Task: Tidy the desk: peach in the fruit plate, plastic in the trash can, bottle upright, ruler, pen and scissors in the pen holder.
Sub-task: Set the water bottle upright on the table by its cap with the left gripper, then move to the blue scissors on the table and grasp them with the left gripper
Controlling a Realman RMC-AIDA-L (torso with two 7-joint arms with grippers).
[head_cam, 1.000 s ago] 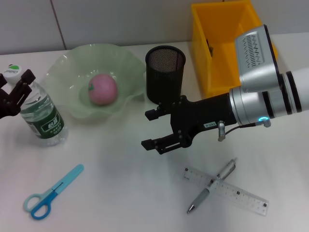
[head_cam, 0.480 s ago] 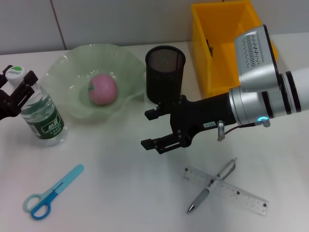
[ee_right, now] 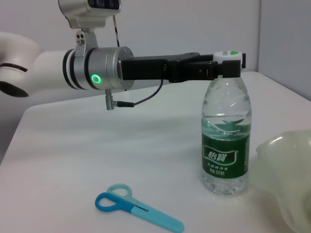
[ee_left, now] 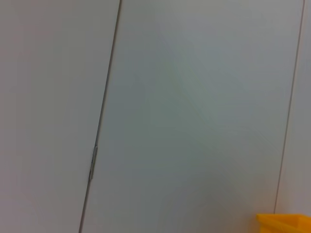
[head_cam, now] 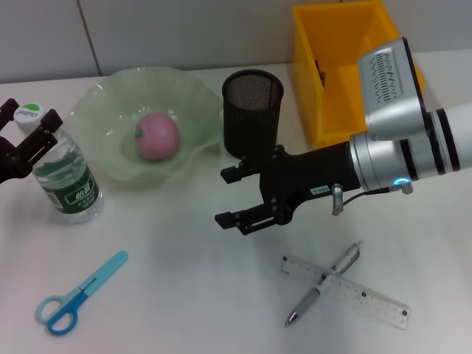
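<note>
- Right gripper (head_cam: 232, 198): hovers over worktop (head_cam: 184, 280) just front of pen holder (head_cam: 252, 112), fingers apart, empty.
- Bottle (head_cam: 63, 173): upright, worktop's left.
- Left gripper (head_cam: 29, 133): at bottle cap (ee_right: 228, 55), fingers open around bottle top.

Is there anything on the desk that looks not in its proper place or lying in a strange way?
Yes. The pen lies crossed over the ruler on the desk, and the scissors lie flat nearer the robot; none is in the pen holder. The bottle stands upright, and the peach sits in the fruit plate.
</note>
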